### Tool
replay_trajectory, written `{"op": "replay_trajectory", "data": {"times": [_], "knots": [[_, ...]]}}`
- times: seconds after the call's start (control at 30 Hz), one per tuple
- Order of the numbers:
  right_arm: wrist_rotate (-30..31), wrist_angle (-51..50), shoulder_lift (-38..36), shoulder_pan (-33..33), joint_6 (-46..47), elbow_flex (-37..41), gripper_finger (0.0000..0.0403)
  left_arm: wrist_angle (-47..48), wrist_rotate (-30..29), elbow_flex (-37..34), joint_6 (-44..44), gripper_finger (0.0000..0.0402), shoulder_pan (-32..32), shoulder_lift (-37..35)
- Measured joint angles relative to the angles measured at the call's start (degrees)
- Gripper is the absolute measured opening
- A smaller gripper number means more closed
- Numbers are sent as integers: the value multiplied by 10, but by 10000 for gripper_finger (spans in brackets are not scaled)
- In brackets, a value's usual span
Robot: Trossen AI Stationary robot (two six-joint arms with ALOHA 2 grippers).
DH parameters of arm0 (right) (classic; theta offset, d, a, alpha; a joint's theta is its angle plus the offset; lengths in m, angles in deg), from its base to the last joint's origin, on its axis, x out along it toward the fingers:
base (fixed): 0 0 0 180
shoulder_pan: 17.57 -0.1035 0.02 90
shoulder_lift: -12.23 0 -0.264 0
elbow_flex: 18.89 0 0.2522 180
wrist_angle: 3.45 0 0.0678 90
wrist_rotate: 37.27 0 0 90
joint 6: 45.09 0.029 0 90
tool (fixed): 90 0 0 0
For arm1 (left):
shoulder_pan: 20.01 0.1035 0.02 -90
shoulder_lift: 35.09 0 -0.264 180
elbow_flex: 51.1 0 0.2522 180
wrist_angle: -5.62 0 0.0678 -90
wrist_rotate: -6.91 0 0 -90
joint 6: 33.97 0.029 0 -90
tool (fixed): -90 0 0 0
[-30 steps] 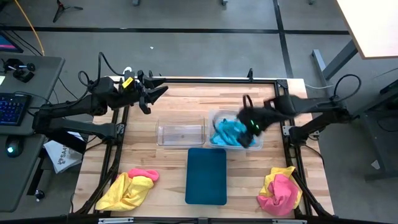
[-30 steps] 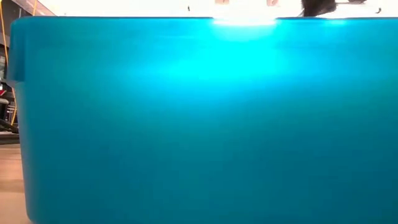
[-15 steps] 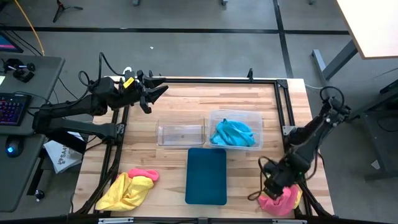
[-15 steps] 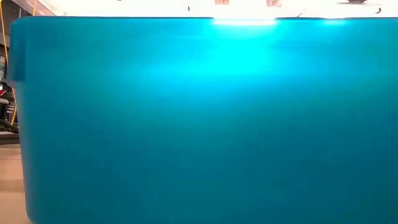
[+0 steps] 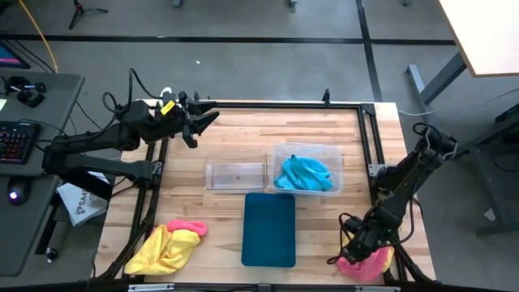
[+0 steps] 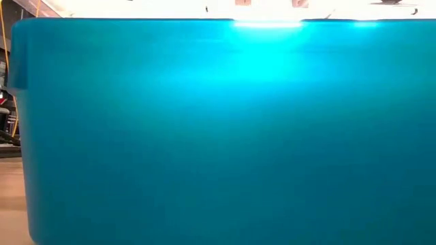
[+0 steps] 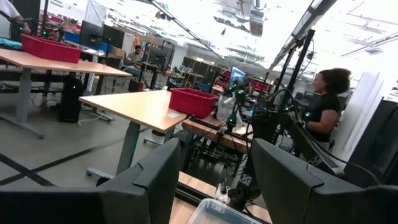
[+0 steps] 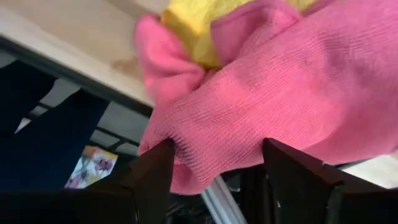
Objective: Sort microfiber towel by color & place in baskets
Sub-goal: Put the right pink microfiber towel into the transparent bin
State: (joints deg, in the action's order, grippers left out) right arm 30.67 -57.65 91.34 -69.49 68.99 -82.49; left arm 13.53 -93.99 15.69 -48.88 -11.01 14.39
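Note:
The high view shows my right gripper (image 5: 362, 242) down on the pink-and-yellow towel pile (image 5: 371, 261) at the table's near right corner, fingers open. In the right wrist view the pink towel (image 8: 273, 93) fills the gap between them, with a yellow towel (image 8: 205, 25) behind it. Cyan towels (image 5: 304, 173) lie in the wider clear tub (image 5: 332, 154). The narrower clear tub (image 5: 235, 173) holds nothing. The teal tray (image 5: 269, 229) lies flat. My left gripper (image 5: 201, 122) hovers open at the far left. My right gripper comes at the pink towel from above, slanting toward the near edge. Its open fingertips (image 8: 163, 155) stand against the towel's bunched top (image 8: 205, 137), one on each side of a hump of cloth. The towel lies slack on the pile, partly over the table's edge.
A second pile of yellow and pink towels (image 5: 170, 246) lies at the near left corner. The black table frame (image 5: 381, 203) runs close to my right arm. The teal tray's wall (image 6: 218, 129) fills the low view. People and desks show beyond the table in the left wrist view.
My right gripper has swung from above the wider tub, where the cyan towels lie, toward the near right corner and down onto the pink-and-yellow pile. In the last half second it has sunk slightly nearer the pile.

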Motion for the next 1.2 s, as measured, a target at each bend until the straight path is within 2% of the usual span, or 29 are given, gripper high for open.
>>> {"op": "replay_trajectory", "data": {"times": [0.07, 0.13, 0.23, 0.27, 0.43, 0.53, 0.73, 0.8, 0.93, 1.07, 1.2], "knots": [[0, -10, 0, 0, 0, 1, 224, 0, 0, 0, 0, 188, 0, 0], [-3, -14, 0, -2, 0, 1, 181, 0, 0, 0, 0, 188, 0, 0], [-10, -18, 0, -3, -8, -11, 59, 0, 0, 0, 0, 188, 0, 0], [-10, -17, -2, -2, -19, -23, 30, -1, 0, 0, 1, 188, 0, 0], [9, -55, -39, 21, -95, -122, 8, -30, -2, 0, 18, 188, 0, 0], [80, -98, -71, 50, -195, -215, 8, -61, -2, 0, 37, 188, 0, 0], [362, -113, -92, 125, -470, -403, 3, -97, -19, 0, 56, 188, 0, 0], [407, -95, -86, 160, -584, -442, 2, -101, -19, 0, 54, 188, 0, 0], [391, -27, -59, 258, -786, -471, 1, -126, -2, 0, 20, 188, 0, 0], [314, 65, -11, 353, -929, -469, 1, -193, 38, 0, 0, 188, 0, -9], [214, 134, 57, 426, -1004, -468, 1, -257, 65, 0, 0, 188, 0, -31]]}}
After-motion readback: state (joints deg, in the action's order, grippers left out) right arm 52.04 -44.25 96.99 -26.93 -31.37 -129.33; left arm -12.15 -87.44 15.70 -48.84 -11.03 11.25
